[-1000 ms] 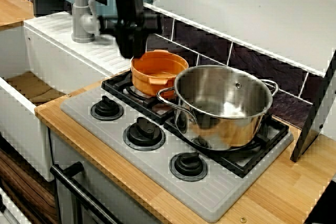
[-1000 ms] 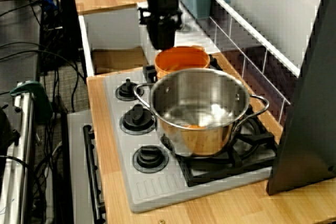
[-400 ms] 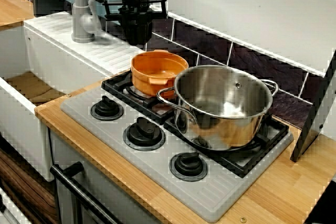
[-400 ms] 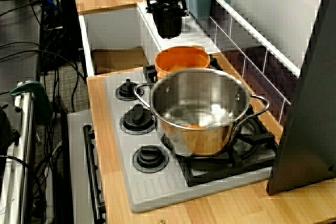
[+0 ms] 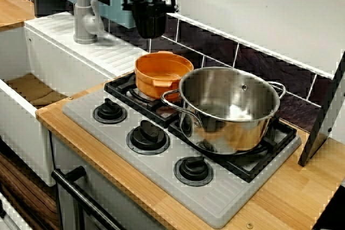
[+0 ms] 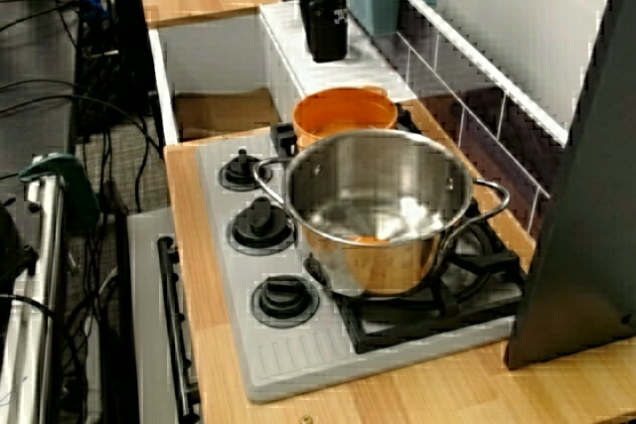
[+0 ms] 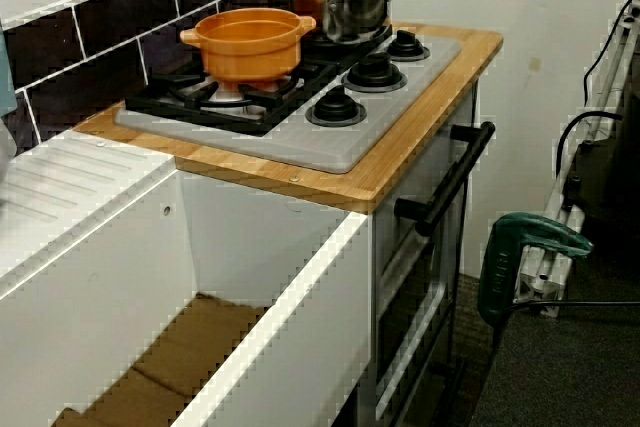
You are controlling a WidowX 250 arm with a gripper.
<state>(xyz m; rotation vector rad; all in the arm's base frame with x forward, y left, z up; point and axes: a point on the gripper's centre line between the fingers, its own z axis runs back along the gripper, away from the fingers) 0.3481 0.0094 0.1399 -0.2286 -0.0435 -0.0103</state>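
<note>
The gripper hangs fingers-down, well clear of everything, with the arm running straight up out of the front view. Nothing is in its grasp. The fingers read as one dark block, so I cannot tell how far apart they are, and the view along the stove settles nothing either. Just below it sits the orange pot, upright and flat on the black grate, carried by the burner alone. Lower, on the side away from the faucet, the steel pot fills the neighbouring burner, its near handle crowding the orange one.
</note>
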